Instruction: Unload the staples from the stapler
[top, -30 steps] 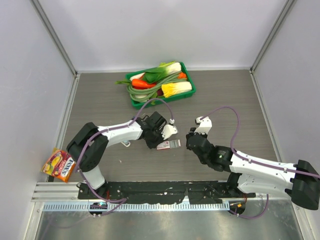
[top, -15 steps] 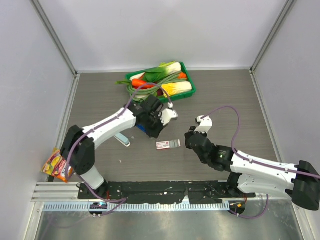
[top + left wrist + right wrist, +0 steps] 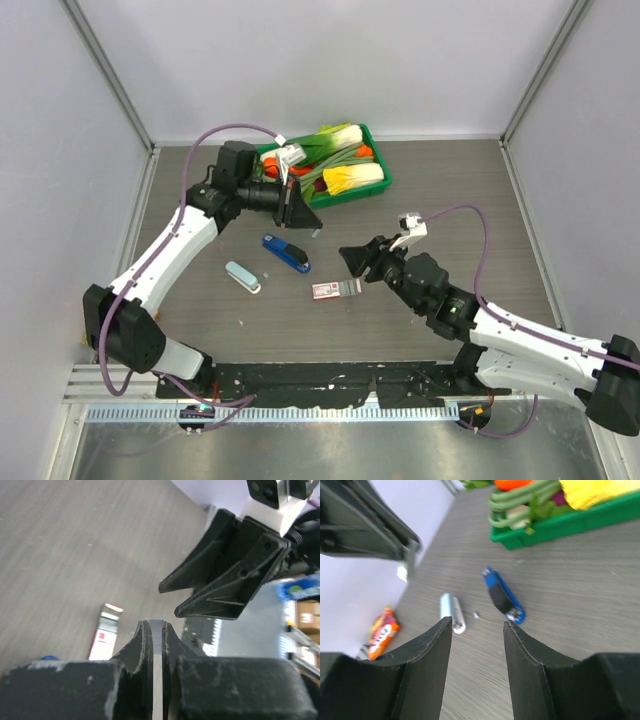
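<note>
The dark blue stapler (image 3: 286,253) lies flat on the table, left of centre, and also shows in the right wrist view (image 3: 502,596). My left gripper (image 3: 310,224) is raised above and behind it and points right. It is shut on the thin silvery strip of staples (image 3: 157,630), which sticks out between the fingertips and also shows in the right wrist view (image 3: 410,555). My right gripper (image 3: 356,258) is open and empty, facing left toward the left gripper with a gap between them; it shows in the left wrist view (image 3: 225,575).
A pale blue-and-white oblong object (image 3: 242,277) lies left of the stapler. A red-and-white carton (image 3: 335,290) lies in front of it. A green tray (image 3: 381,186) of vegetables stands at the back. A snack bag (image 3: 118,328) lies at the left edge.
My left arm has swung back and up from over the stapler, carrying the staples. The stapler now lies uncovered. My right gripper has turned left toward it.
</note>
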### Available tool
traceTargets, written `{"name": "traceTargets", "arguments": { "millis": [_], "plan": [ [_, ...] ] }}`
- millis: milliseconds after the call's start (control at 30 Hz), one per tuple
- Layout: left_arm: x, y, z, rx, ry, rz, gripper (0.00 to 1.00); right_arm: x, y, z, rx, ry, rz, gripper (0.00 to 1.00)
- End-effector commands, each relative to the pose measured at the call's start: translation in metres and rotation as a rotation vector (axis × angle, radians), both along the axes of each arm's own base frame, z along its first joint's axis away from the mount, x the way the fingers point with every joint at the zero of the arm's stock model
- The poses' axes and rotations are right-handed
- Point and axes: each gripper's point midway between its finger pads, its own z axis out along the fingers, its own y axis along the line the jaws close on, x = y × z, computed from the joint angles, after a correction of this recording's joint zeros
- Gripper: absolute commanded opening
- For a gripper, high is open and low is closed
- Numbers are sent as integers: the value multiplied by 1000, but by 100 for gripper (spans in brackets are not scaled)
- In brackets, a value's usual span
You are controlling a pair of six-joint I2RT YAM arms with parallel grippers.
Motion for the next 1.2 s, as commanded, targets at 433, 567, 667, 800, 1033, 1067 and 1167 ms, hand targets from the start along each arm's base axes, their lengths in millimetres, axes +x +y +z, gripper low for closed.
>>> {"name": "traceTargets", "arguments": {
  "millis": [433,567,667,800,1033,1067,1167],
  "plan": [
    [-26,-11,65,-458,315,-155,0,-14,47,102,396,-164,287,53],
    [-25,-11,64,-460,317,-153,0,-14,45,106,424,-176,293,53],
    [-25,-11,61,-458,330,-149,0,-14,43,109,452,-189,293,52],
    [-27,-10,59,-458,331,-147,0,-13,42,113,480,-201,302,50],
    [-26,-10,56,-457,333,-143,0,-17,50,119,493,-215,351,49],
    [-25,-10,55,-457,334,-139,0,-16,50,119,491,-213,349,49],
    [-26,-10,54,-455,340,-139,0,-15,51,119,492,-215,351,48]
  ]
}}
